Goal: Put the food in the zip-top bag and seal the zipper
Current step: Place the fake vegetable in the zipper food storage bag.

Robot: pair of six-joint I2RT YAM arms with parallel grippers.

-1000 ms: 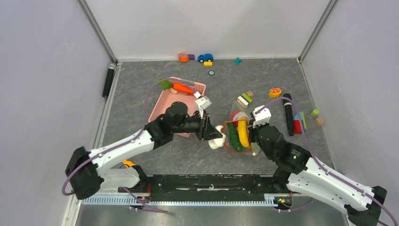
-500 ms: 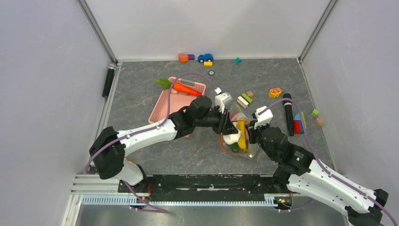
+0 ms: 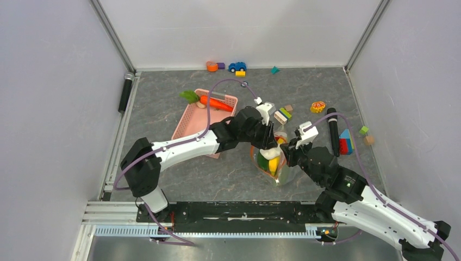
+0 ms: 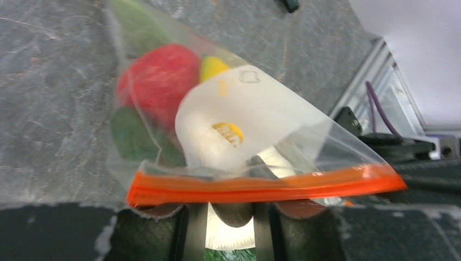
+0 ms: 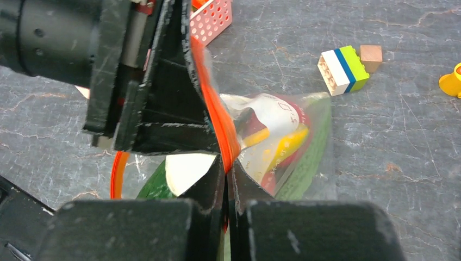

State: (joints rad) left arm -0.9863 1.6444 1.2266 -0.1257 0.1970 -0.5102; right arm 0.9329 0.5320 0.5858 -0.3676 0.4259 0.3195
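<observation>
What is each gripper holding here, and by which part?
Right gripper: shut on the zip-top bag, pinching its orange-red zipper. Left gripper: holds the white mushroom at the bag's mouth, apparently by its stem.

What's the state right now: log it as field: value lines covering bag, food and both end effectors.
zip-top bag: mouth open
zipper: pinched by right end effector
left end effector: holds mushroom at the bag mouth
in bag: tomato, banana, cucumber
outside bag: carrot in pink basket
</observation>
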